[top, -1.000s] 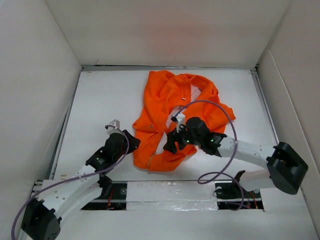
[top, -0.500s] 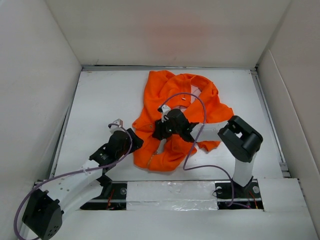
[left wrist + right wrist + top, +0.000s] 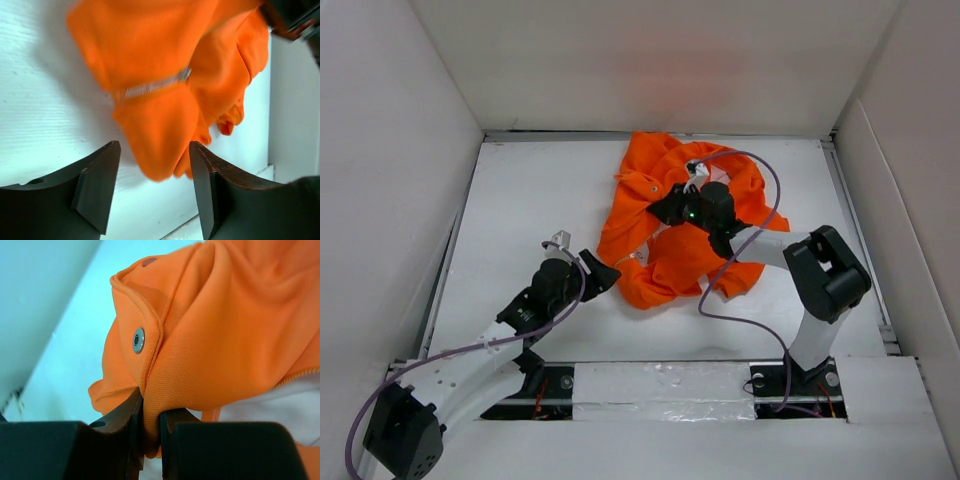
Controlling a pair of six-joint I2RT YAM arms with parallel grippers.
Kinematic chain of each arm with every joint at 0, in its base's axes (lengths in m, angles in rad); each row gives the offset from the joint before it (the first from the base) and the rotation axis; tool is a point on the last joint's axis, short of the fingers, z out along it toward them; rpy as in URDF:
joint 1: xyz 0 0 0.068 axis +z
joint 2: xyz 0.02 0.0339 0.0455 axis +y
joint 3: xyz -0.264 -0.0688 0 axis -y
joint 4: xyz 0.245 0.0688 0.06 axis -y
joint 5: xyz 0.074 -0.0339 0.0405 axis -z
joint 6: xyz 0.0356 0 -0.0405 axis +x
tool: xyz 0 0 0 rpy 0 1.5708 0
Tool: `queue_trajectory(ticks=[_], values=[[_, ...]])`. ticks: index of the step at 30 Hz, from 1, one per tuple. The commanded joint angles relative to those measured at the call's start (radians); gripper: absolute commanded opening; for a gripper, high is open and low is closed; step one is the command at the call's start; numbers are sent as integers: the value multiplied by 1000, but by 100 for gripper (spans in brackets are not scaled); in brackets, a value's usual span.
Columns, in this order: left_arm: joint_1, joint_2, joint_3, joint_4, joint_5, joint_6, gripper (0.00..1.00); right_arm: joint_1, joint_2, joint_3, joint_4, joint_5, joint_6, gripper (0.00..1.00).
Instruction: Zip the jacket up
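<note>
A bright orange soft fabric jacket (image 3: 692, 235) lies crumpled on the white bench (image 3: 520, 190), in the middle towards the far wall, its folds piled on one another and a sleeve end hanging down at the near right.

The right gripper (image 3: 663, 210) reaches in from the right side over the upper part of the heap. In the right wrist view the right gripper (image 3: 150, 415) is pressed together on a thick rolled edge of the jacket (image 3: 225, 340) – the fabric is pinched between the two dark fingers (image 3: 117, 422). Just above the pinch sits a small round metal snap (image 3: 138, 340). To the lower right a patch of pale pinkish-white lining (image 3: 260, 410) shows under the orange cloth.

The left gripper (image 3: 603, 272) is low over the bench at the near left edge of the jacket, just beside it. From the left wrist camera its two dark fingers (image 3: 97, 187) stand wide apart with nothing between them; the left gripper (image 3: 154, 150) points at a rounded lobe of the jacket (image 3: 160, 135), which lies just beyond the fingertips – whether it touches them cannot be told. A short run of silvery zipper teeth (image 3: 150, 89) crosses that fold, blurred in this view.

A purple cable (image 3: 767, 185) loops above the right arm over the jacket.
</note>
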Motion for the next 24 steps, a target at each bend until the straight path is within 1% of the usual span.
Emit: queue_trajectory(ticks=[1,3,5,6,8,10,11,13,16,18,21,24], values=[[-3,-8,-79,161,81,-87,55,-24,-54,-6,191,-59,77,0],[-3,1,-123,204,45,-127,62,-33,-53,-20,229,-105,107,0],[-3,35,-152,296,35,-150,69,-33,-62,-35,251,-130,124,0],[-3,52,-154,318,25,-158,70,-33,-68,-41,251,-136,124,0],[-3,104,-162,402,3,-188,71,-42,-91,-55,249,-148,124,0],[-3,121,-177,489,-9,-195,72,-42,-108,-69,248,-153,124,0],[-3,123,-197,567,-43,-208,71,-51,-125,-75,245,-161,124,0],[-3,115,-211,632,-51,-204,71,-60,-137,-89,237,-171,123,0],[-3,95,-235,695,-77,-192,72,-82,-154,-106,242,-201,133,0],[-3,97,-245,729,-95,-186,72,-91,-149,-117,281,-230,167,0],[-3,146,-228,760,-77,-178,72,-91,-139,-123,343,-277,218,0],[-3,199,-239,836,-52,-187,73,-100,-122,-130,406,-313,268,0]])
